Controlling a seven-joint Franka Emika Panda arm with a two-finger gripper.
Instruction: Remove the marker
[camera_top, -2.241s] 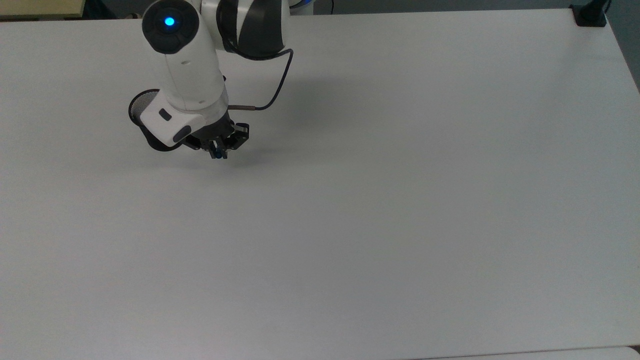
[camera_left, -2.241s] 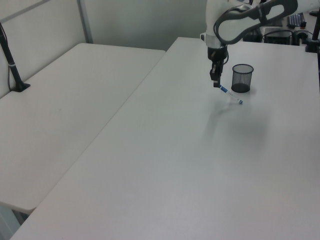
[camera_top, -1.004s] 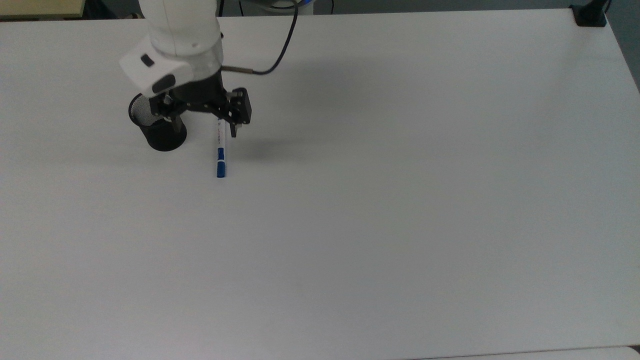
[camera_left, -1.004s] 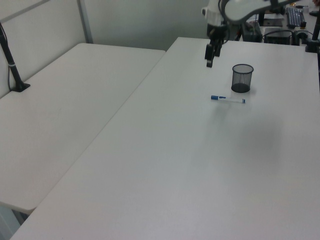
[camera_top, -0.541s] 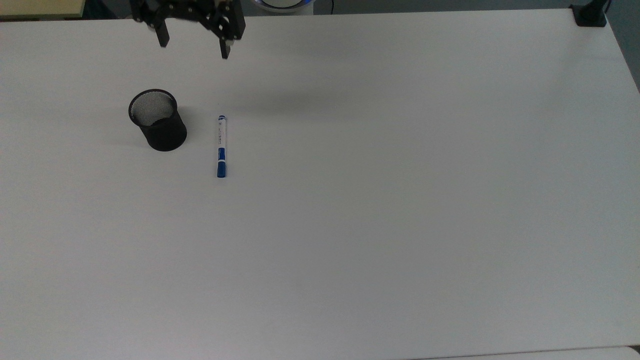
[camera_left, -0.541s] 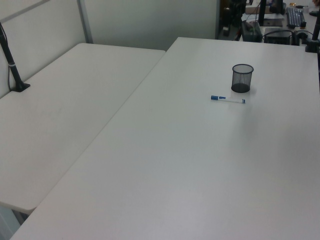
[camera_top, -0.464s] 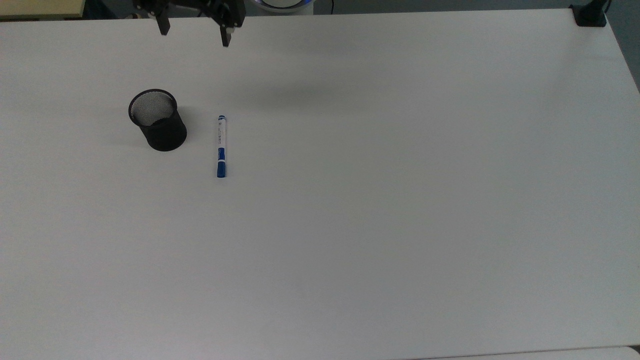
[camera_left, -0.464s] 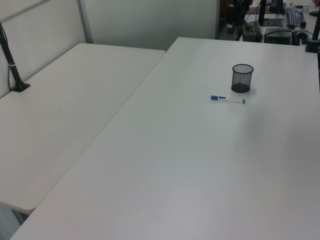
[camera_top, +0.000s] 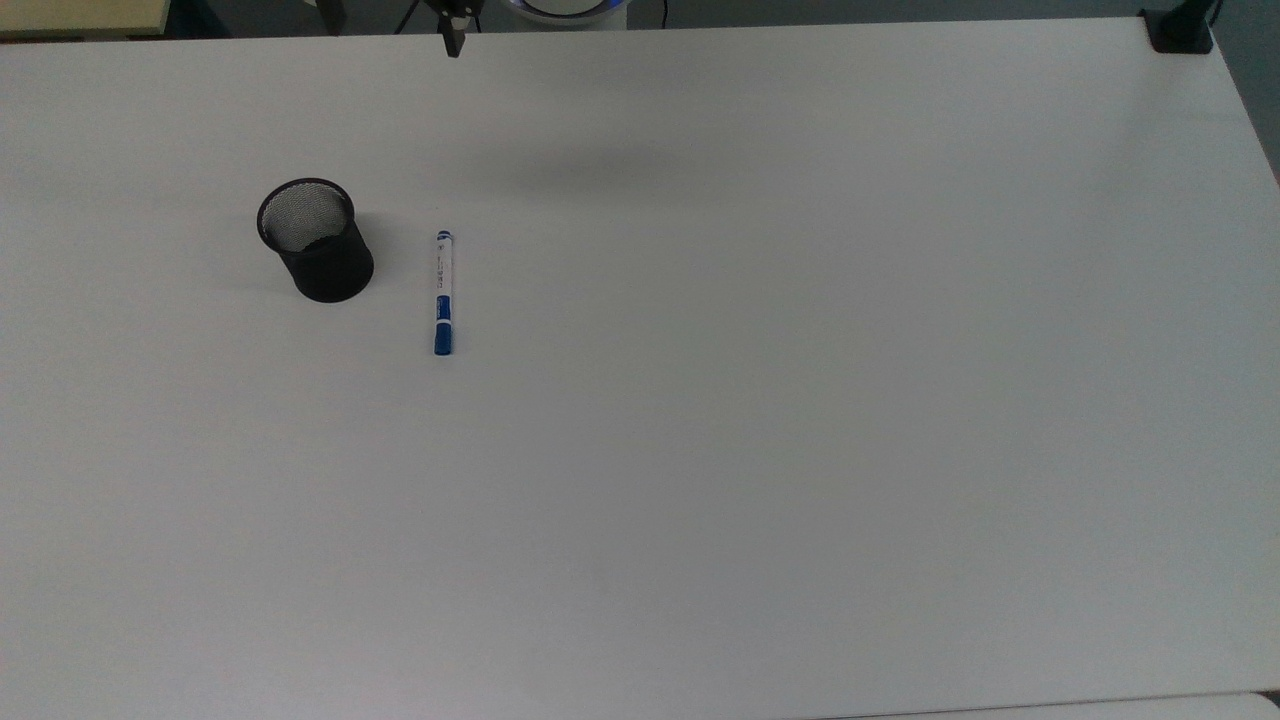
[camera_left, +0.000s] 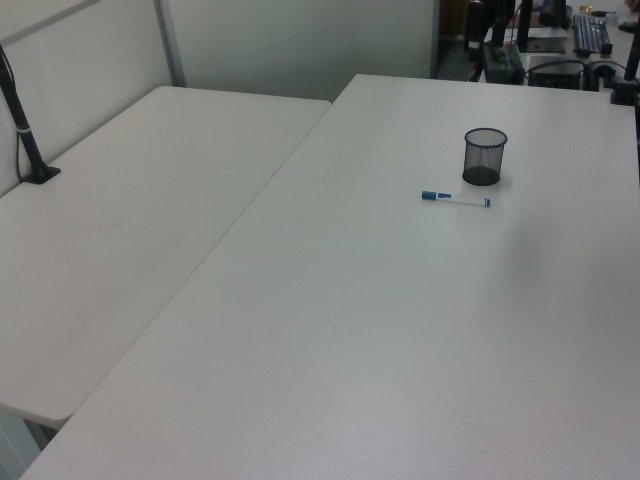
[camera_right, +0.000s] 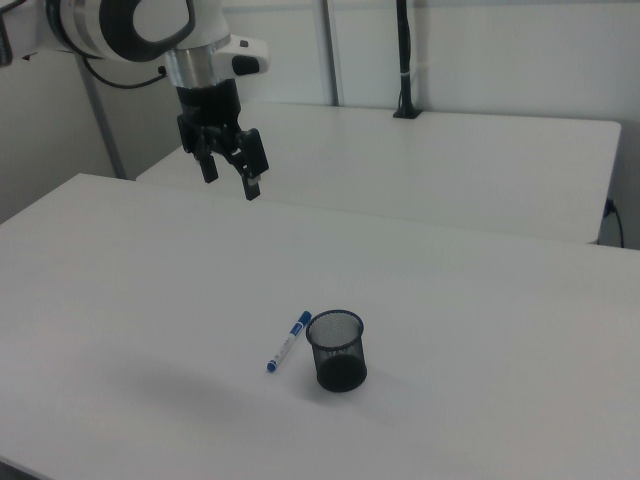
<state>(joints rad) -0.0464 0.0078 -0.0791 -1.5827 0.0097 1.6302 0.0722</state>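
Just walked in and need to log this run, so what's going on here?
A white robot arm's black two-finger gripper hangs open and empty, high above the white table. The slim white marker with the blue cap lies flat on the table, beside the black mesh cup but not touching it. The cup stands upright with nothing visible inside. Nothing is being handled at this moment; the marker looks already out of the cup.

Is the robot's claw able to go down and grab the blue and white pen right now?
Probably yes. The marker lies flat beside the mesh cup, apart from it, uncovered, and the gripper hangs open high above the table.
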